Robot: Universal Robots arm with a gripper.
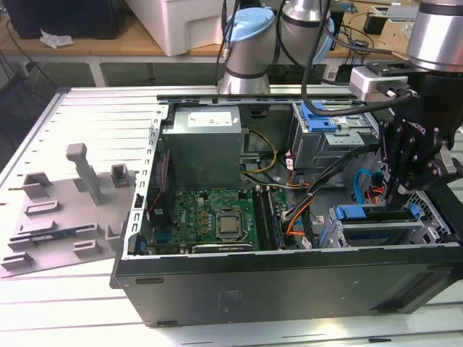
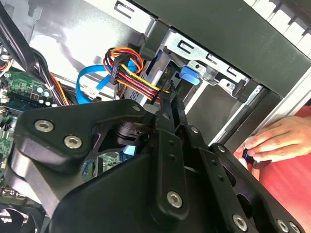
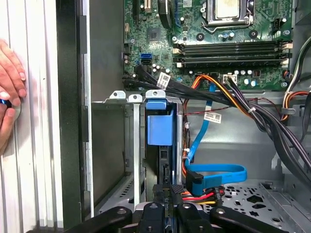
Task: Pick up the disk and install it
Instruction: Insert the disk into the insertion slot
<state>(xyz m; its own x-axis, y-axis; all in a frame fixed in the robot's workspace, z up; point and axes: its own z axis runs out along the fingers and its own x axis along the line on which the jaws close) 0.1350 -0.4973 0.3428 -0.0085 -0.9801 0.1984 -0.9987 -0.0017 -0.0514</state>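
Exterior view: the gripper (image 1: 400,194) hangs at three o'clock inside the computer case (image 1: 289,282), just above the drive cage (image 1: 329,231) holding the disk (image 1: 359,212). Second wrist view: fingers (image 2: 171,104) drawn together; a person's hand (image 2: 274,141) rests outside. First wrist view: the disk stands on edge in its bay; whether the fingers pinch it is unclear.
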